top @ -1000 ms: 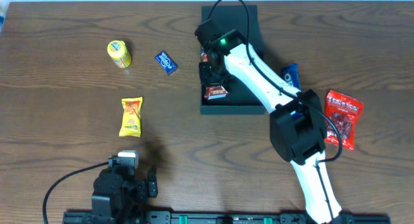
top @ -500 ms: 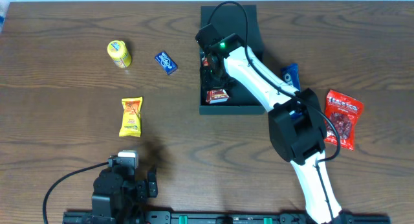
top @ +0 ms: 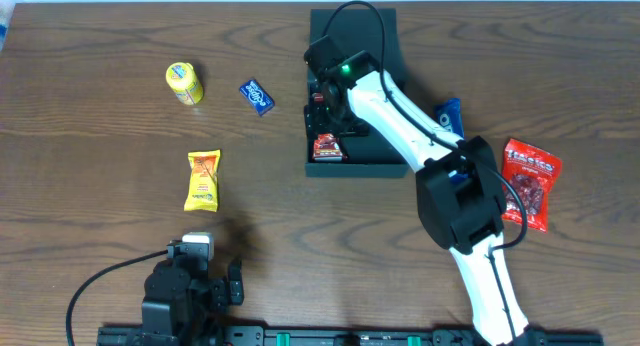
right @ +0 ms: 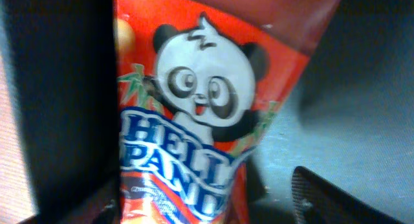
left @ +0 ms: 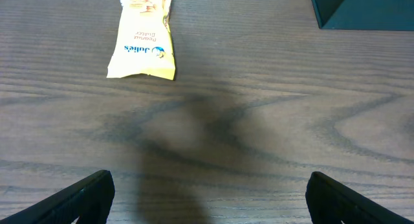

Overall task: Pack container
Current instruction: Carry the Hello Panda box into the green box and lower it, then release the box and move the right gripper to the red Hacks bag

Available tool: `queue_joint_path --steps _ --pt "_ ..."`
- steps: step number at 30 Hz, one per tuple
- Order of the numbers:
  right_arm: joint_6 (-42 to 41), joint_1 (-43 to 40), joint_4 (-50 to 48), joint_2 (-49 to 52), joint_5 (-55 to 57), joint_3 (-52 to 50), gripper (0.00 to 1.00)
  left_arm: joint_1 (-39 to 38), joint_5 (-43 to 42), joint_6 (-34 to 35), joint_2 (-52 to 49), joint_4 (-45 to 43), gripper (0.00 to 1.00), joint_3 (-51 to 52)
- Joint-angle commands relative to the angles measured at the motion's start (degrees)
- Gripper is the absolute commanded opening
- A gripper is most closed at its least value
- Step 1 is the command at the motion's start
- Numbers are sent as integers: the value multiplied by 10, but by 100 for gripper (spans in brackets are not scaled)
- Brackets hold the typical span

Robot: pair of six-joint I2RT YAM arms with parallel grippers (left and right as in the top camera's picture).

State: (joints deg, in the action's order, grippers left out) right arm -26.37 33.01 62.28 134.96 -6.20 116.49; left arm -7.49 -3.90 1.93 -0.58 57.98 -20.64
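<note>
Now right pincer [top: 323, 113] gapes around panda packet [right: 194, 120] in container [top: 372, 154]; left pincer [left: 207, 193] gapes.

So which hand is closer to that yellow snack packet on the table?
Left. The left hand sits near the yellow snack packet, facing it; the right hand is far off, inside the dark teal square box.
</note>
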Motion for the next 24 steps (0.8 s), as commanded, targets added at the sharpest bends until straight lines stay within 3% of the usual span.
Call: queue_joint_path --steps 1,4,24 --pt "9 -8 2 -37 -3 1 92 3 5 6 4 14 95 17" --pt "27 -11 4 -76 -3 1 99 3 5 6 4 14 96 17" --pt "33 -65 185 -386 153 -33 99 3 5 6 4 14 96 17"
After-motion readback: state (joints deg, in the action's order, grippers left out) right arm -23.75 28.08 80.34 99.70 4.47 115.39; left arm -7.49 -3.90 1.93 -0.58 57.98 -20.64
